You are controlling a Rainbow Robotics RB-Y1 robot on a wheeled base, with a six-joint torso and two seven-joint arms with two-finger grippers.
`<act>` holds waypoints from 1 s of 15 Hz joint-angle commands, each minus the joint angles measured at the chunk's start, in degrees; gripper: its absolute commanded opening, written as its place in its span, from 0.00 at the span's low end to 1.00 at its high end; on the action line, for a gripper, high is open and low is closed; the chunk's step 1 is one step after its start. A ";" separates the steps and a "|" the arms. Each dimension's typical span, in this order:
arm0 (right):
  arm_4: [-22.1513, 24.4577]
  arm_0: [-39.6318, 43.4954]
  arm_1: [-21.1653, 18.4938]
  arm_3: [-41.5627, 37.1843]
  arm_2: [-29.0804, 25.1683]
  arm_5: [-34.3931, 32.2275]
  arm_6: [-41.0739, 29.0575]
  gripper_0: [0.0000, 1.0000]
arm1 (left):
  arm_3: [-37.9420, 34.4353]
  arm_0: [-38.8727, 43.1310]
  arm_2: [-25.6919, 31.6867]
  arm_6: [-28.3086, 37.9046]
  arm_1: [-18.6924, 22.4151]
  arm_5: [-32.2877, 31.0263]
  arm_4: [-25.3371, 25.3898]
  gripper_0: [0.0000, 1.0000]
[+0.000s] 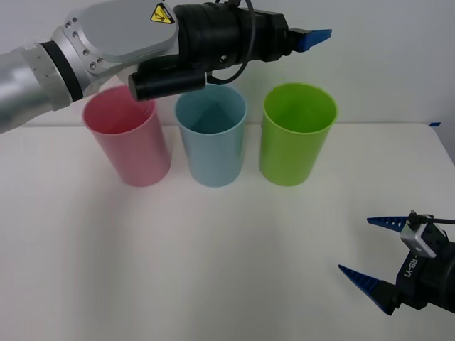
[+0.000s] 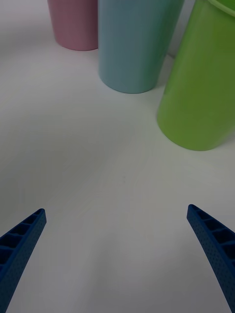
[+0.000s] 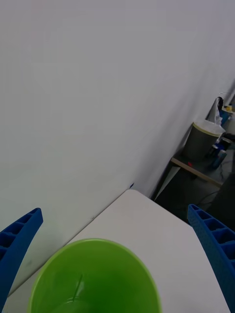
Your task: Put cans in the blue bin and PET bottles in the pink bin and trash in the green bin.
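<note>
1. The pink bin [image 1: 129,142], the blue bin [image 1: 211,135] and the green bin [image 1: 295,133] are set upright in a row, left to right, at the far side of the white table [image 1: 213,263].
2. The left gripper [image 3: 117,264] is held above the green bin, fingers spread wide, with nothing gripped.
3. The right gripper [image 1: 373,259] is kept low at the near right, spread wide and empty.
</note>
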 commanded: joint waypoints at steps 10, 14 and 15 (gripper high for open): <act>0.00 0.00 0.00 0.00 0.00 0.00 0.00 1.00 | -20.46 18.11 22.77 -10.80 15.03 -13.71 3.14 1.00; 0.00 0.00 0.00 0.00 0.00 0.00 0.00 1.00 | -32.85 33.58 34.63 -10.98 22.77 -19.16 1.29 1.00; 0.00 0.00 0.00 0.00 0.00 0.00 0.00 1.00 | -35.75 38.50 39.29 -10.71 23.38 -20.48 -0.38 1.00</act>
